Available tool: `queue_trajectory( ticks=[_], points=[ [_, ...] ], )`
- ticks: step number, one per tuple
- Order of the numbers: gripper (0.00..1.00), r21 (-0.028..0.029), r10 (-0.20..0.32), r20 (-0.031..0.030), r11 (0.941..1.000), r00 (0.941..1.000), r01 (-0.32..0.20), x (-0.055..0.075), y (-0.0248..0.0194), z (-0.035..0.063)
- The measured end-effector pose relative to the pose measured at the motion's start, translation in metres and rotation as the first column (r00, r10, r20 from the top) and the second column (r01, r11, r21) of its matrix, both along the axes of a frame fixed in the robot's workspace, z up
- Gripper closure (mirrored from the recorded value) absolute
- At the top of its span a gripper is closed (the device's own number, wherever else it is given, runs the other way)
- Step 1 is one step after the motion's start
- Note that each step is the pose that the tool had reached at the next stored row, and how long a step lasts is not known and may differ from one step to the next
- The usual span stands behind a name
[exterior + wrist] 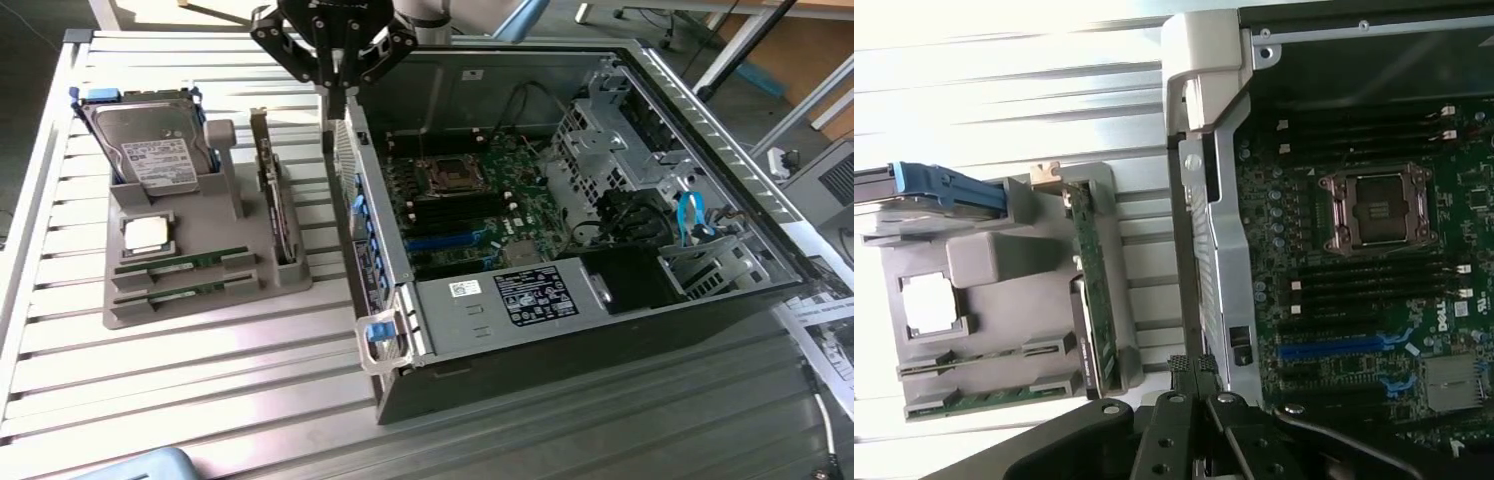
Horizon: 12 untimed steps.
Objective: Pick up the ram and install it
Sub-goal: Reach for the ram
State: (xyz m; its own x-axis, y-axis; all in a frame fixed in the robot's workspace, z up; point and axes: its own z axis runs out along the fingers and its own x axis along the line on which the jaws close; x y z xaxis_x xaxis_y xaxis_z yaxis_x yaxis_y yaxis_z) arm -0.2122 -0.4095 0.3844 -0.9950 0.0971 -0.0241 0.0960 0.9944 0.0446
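Observation:
Two green ram sticks (180, 265) (167, 292) stand on their long edges in the front slots of a grey holder (200, 210) at the exterior view's left. In the wrist view they show as thin green strips (984, 362) (989, 400). My gripper (330, 135) hangs above the gap between the holder and the open computer case (534, 300), over the case's near wall. Its fingers are shut together (1194, 368) with nothing between them. It is apart from both ram sticks. Black memory slots (1364, 290) lie beside the CPU socket (1376, 208) on the motherboard.
The holder also carries a hard drive (147, 140) with blue rails, a square silver CPU chip (144, 232) and an upright expansion card (274, 195). Cables and a drive cage (641, 200) fill the case's far side. Everything stands on a slatted metal table (174, 380).

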Motion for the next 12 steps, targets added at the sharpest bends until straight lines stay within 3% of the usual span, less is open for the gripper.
queue_trajectory(
  ticks=[12],
  points=[
    [0.89, 0.0000, 0.000, -0.0001, 1.0000, 1.0000, 0.000, -0.026, 0.0000, 0.0000]
  ],
)
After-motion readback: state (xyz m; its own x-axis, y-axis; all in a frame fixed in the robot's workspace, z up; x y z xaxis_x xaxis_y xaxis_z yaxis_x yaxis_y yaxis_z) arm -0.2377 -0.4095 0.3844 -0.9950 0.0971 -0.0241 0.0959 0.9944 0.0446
